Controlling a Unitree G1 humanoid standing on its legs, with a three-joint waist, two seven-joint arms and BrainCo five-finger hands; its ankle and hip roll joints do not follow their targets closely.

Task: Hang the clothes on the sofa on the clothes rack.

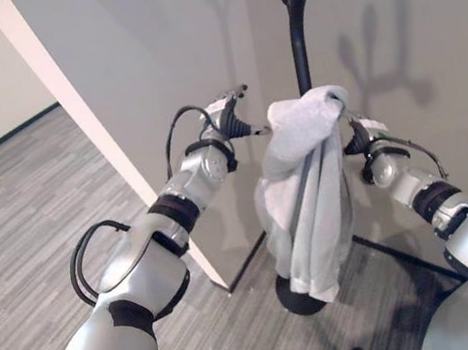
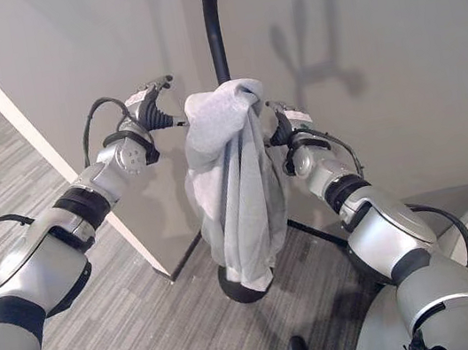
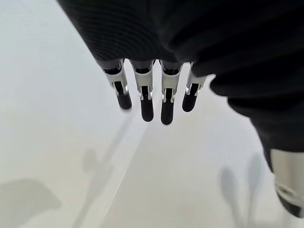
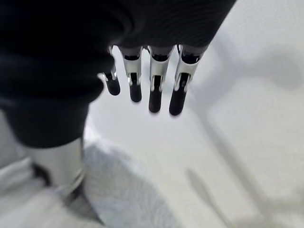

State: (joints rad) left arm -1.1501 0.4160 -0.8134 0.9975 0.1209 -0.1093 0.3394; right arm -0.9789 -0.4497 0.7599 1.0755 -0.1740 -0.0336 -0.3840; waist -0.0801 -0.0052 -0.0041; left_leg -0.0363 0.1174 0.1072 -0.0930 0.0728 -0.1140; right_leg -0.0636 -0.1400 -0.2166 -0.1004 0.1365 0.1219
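Cloth (image 1: 308, 189) is draping over the rack (image 1: 298, 38) between both open hands, left (image 1: 229, 120) and right (image 2: 283, 127); withdrawing them seems next.

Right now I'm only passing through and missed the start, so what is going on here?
The robot is hanging a light grey garment on a black clothes rack. The garment is draped over the rack and hangs down along its pole. The left hand is raised beside it with straight fingers, holding nothing. The right hand is close against the garment's other side, its fingers also straight, gripping nothing.
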